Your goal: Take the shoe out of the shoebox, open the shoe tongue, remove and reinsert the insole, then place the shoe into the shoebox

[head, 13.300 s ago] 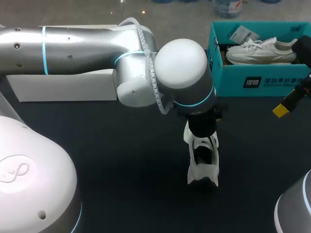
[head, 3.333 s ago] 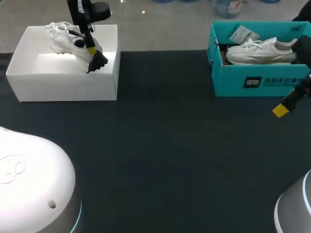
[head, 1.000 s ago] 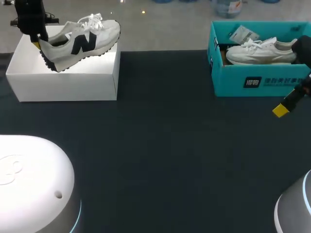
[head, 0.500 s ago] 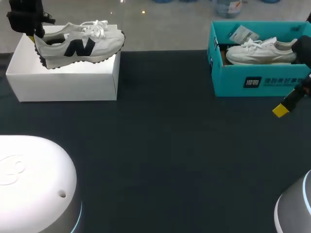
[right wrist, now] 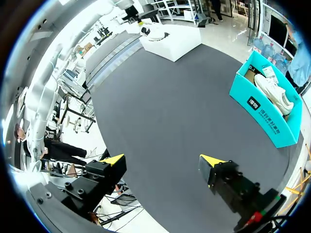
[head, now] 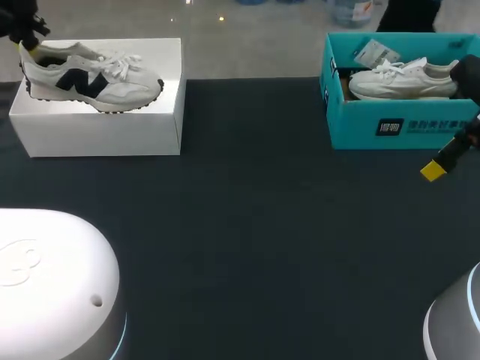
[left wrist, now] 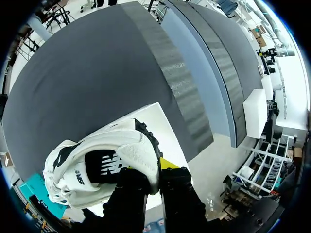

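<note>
Your left gripper (left wrist: 154, 171) clamps the heel of the shoe (head: 90, 79), which is above the white shoebox (head: 97, 135) at the table's (head: 262, 225) far-left corner. Right gripper (right wrist: 163, 162): fingers wide apart, near right edge, beside teal box (head: 397, 127).

Wht/grey shoe (head: 112, 84), black logo (head: 77, 82); wht shoebox (head: 105, 135); teal 2nd box (head: 360, 127); dk grey table (head: 262, 240).

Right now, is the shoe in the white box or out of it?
Out of it: the shoe is above the box, its heel held by the left gripper.
</note>
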{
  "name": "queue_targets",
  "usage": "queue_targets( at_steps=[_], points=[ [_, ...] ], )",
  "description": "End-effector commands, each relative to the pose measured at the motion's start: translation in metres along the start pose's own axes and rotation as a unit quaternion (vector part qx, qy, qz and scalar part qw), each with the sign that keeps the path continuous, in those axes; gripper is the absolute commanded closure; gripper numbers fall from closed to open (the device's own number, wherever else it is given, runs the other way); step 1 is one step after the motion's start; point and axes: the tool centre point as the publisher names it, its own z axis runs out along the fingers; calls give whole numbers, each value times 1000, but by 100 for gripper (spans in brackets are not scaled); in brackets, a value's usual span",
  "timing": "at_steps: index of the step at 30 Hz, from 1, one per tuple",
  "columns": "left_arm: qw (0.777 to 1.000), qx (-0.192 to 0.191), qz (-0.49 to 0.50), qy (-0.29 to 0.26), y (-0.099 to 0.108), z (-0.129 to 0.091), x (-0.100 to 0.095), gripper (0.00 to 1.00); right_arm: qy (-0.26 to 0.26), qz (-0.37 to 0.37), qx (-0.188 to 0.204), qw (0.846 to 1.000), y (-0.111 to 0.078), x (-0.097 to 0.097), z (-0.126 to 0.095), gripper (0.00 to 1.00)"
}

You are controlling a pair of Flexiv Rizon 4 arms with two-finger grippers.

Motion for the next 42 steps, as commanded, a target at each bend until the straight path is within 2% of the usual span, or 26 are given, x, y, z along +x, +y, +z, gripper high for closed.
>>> queue_targets(
  at_steps=[1,17,34,42],
  points=[
    [1000,5,-14,-5,10,4,7,100,1,1,3,1000,2,-1,0,0],
    [998,6,-70,-4,20,9,5,100,1,1,3,1000,2,-1,0,0],
    [998,3,-56,-10,22,12,0,100,1,1,3,1000,2,-1,0,0],
    [999,-2,-48,-18,21,34,-1,100,1,1,3,1000,2,-1,0,0]
  ],
)
